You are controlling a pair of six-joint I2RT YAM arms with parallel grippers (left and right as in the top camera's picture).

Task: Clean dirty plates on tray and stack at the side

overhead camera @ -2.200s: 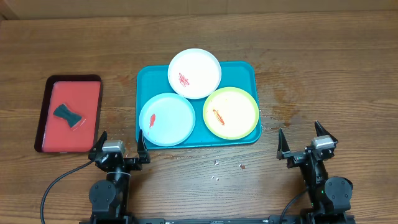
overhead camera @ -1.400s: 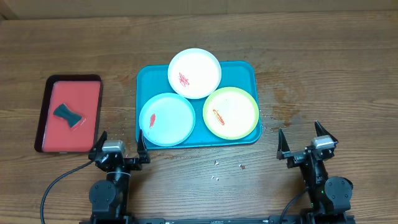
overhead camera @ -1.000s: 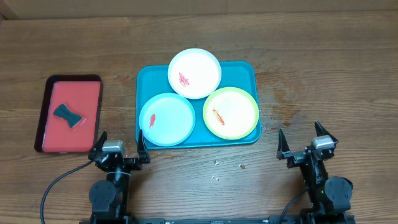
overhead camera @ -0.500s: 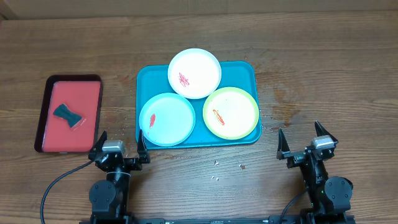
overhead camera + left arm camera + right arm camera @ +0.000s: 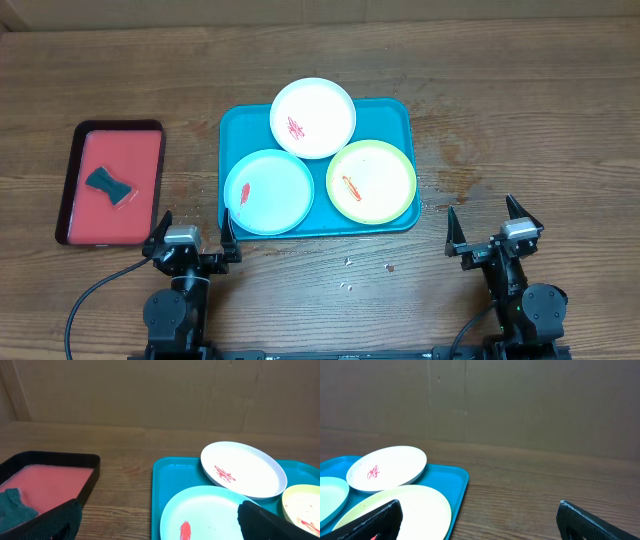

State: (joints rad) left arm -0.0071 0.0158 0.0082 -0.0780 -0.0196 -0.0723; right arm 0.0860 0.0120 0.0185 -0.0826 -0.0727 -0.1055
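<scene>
Three plates lie on the teal tray (image 5: 390,115) in the middle of the table. The white plate (image 5: 313,117) is at the back, overlapping the tray's far rim, with a red smear. The pale blue plate (image 5: 269,191) is at front left and the yellow-green plate (image 5: 371,181) at front right, each with a red smear. My left gripper (image 5: 192,230) stands open near the table's front edge, just left of the tray's front corner. My right gripper (image 5: 490,221) stands open to the right of the tray, with nothing between its fingers.
A smaller dark-rimmed red tray (image 5: 75,190) lies at the left with a dark teal sponge (image 5: 109,187) on it. Small crumbs (image 5: 350,262) dot the wood in front of the teal tray. A brown wall (image 5: 150,390) backs the table.
</scene>
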